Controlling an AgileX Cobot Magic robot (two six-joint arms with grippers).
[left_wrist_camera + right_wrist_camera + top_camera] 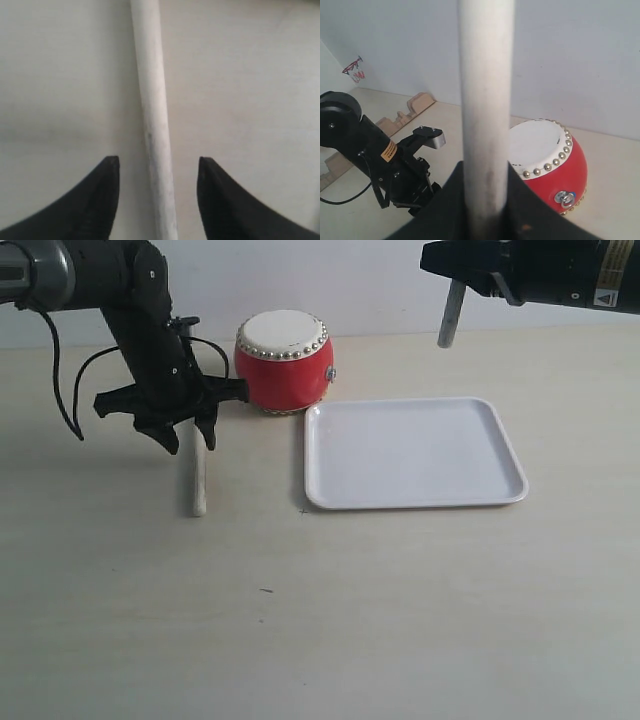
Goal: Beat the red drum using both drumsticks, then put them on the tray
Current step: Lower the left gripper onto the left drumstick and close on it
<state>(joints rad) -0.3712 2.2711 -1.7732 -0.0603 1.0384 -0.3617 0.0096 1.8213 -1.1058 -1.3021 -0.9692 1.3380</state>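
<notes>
L gripper [188,440] sits low over the table [400,620], left of centre toward the far edge. Its fingers [102,200] are spread w/ one drumstick [199,485] lying flat btwn them, untouched on either side. That stick runs from the far edge toward the near edge, just left of the red drum [283,365]. Drum stands upright near the far edge, just beyond the tray's far-left corner. Tray [412,452] lies right of centre, nothing on it. R gripper [486,200] is up high above the tray's far edge, pinching the second drumstick [450,318], which hangs down, well clear of drum & tray. Progress: neither stick is on the tray, so put-down isn't done for either. Can't tell if beating is done. By my read, the table stick needs grasping next.
</notes>
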